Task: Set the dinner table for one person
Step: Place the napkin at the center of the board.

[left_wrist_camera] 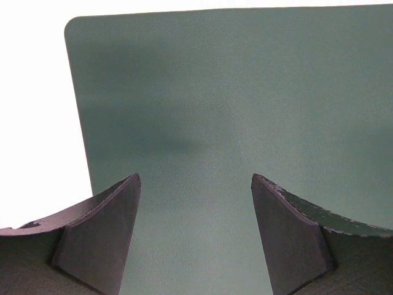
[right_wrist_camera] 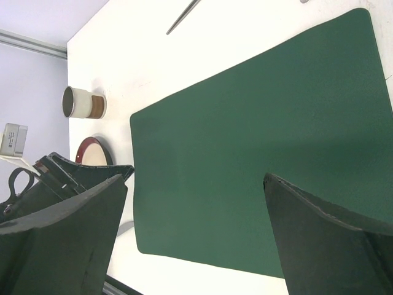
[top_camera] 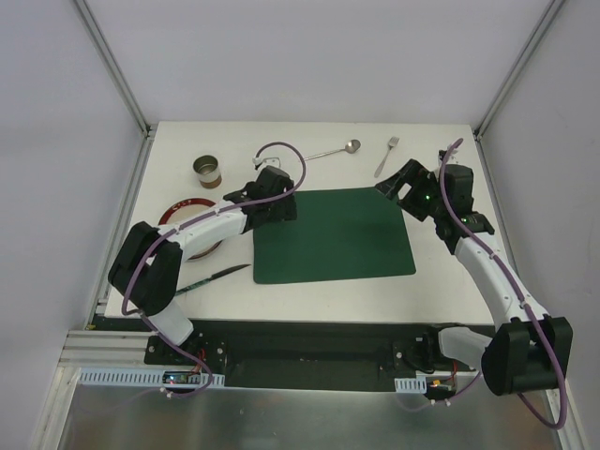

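Note:
The dinner table [top_camera: 441, 295] is a white tabletop with a dark green placemat [top_camera: 333, 234] in its middle. My left gripper [top_camera: 282, 204] hovers over the placemat's far left corner, open with nothing between its fingers; in the left wrist view the gripper [left_wrist_camera: 195, 184] has only the placemat [left_wrist_camera: 233, 104] beneath it. My right gripper [top_camera: 397, 187] hangs open above the far right corner. Seen from the right wrist, that gripper [right_wrist_camera: 196, 184] is empty over the placemat [right_wrist_camera: 258, 135].
A metal cup [top_camera: 208, 171] stands at the far left, with a red-rimmed plate [top_camera: 184, 208] nearer, partly under my left arm. A knife [top_camera: 216, 276] lies left of the placemat. A spoon [top_camera: 330, 151] and a fork [top_camera: 386, 156] lie beyond it. Frame rails edge the table.

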Robot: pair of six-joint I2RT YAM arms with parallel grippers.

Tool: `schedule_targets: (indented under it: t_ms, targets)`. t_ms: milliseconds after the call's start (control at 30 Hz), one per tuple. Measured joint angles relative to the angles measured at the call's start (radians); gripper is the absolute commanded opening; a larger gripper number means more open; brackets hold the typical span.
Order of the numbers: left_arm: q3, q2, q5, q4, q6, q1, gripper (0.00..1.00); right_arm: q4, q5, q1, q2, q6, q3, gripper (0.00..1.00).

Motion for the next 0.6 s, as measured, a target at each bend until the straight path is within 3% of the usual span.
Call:
schedule_targets:
  t_ms: [600]
  targets:
    - [0.042,0.135,0.013,0.006,-0.002,0.0,0.71,0.003,-0.001,0.0,0.067,0.0,0.029,0.96]
